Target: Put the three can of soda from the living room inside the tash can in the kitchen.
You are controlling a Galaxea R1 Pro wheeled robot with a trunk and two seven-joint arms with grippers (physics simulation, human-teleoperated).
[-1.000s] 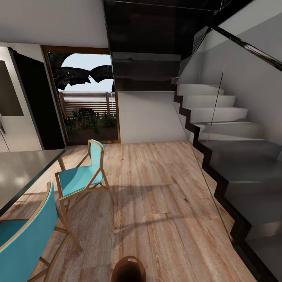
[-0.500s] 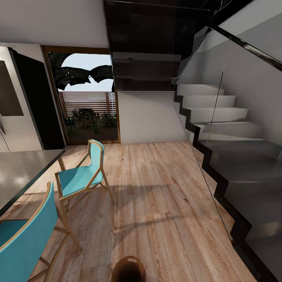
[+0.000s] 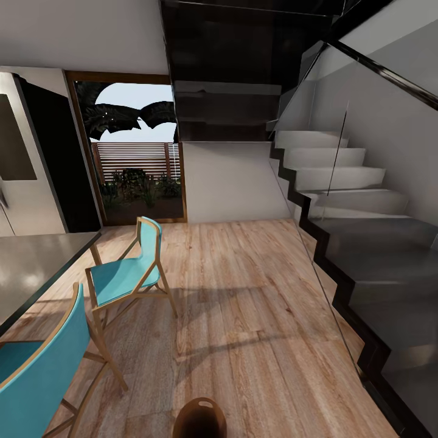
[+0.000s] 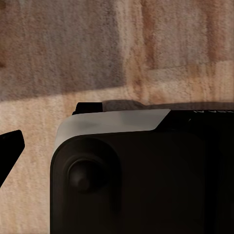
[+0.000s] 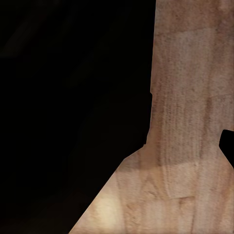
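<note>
At the bottom edge of the head view, just ahead of the robot, the small round brown bin with a coppery rim and a slot cut-out near its lip (image 3: 199, 418) stands on the light wood plank floor (image 3: 255, 316), its dark inside partly cut off by the frame. To the left, two turquoise chairs with thin wooden frames stand beside a grey-topped table (image 3: 30, 267): the nearer chair (image 3: 36, 365) sits close to the view's lower left corner, the farther chair (image 3: 125, 274) just beyond it, angled toward the table. Behind the table, a tall stainless-steel fridge (image 3: 18, 176) stands against the left wall, next to a wood-framed glass door (image 3: 137, 152) that looks out on plants and a slatted fence. On the right, a staircase of pale grey steps with dark edges (image 3: 353, 201) climbs behind a glass panel. Both wrist views look down at the same wood floor past dark, close-up parts of the robot's own body; whether the jaws of either gripper are spread or pressed together cannot be told from these pictures.
</note>
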